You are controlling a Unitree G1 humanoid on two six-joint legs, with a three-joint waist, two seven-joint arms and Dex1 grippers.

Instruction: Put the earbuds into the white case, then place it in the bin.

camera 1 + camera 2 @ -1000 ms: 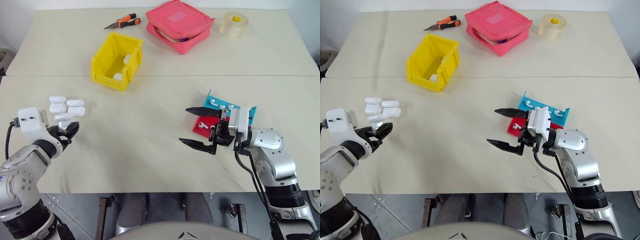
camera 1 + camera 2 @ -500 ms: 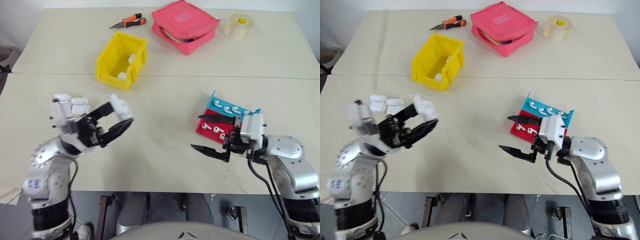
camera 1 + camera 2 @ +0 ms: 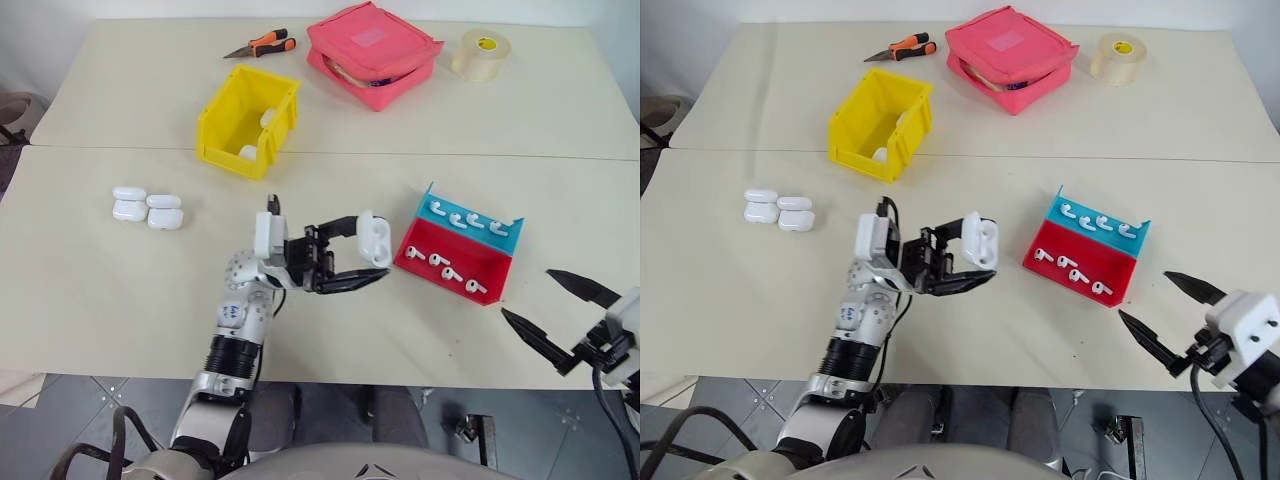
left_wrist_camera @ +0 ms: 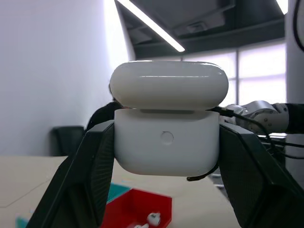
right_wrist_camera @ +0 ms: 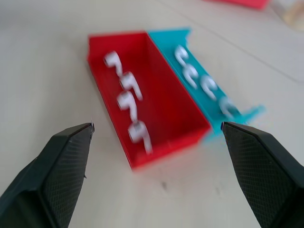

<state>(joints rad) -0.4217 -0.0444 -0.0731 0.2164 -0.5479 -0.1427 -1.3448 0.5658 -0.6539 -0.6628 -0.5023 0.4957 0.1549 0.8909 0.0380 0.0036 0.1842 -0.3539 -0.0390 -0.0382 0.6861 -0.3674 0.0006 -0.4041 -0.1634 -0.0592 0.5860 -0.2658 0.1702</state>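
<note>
1. Your left tool (image 3: 368,258) is clamped on a small glossy white rounded earbud case (image 3: 374,238), held above the cream tabletop (image 3: 330,320) near its centre, with the lid wide open in the left eye view.
2. Your right tool (image 3: 545,314) stands with its two black fingers wide apart and nothing between them, at about 4 o'clock from the held case, near the tabletop's front edge.
3. The tiny glossy white earbuds (image 3: 447,271) lie in a row in the red half of a red-and-blue plastic tray (image 3: 412,255), just at 3 o'clock of the held case; more white earbuds sit in its blue half.
4. The bright yellow rectangular plastic bin (image 3: 226,152) sits at about 11 o'clock from the held case, well apart, with white pieces inside.
5. A cluster of spare white cases (image 3: 147,208) rests at 9 o'clock.
6. At 12 o'clock, far back, you have a pink zip pouch (image 3: 375,51), orange-handled pliers (image 3: 259,45) and a tape roll (image 3: 480,53).
</note>
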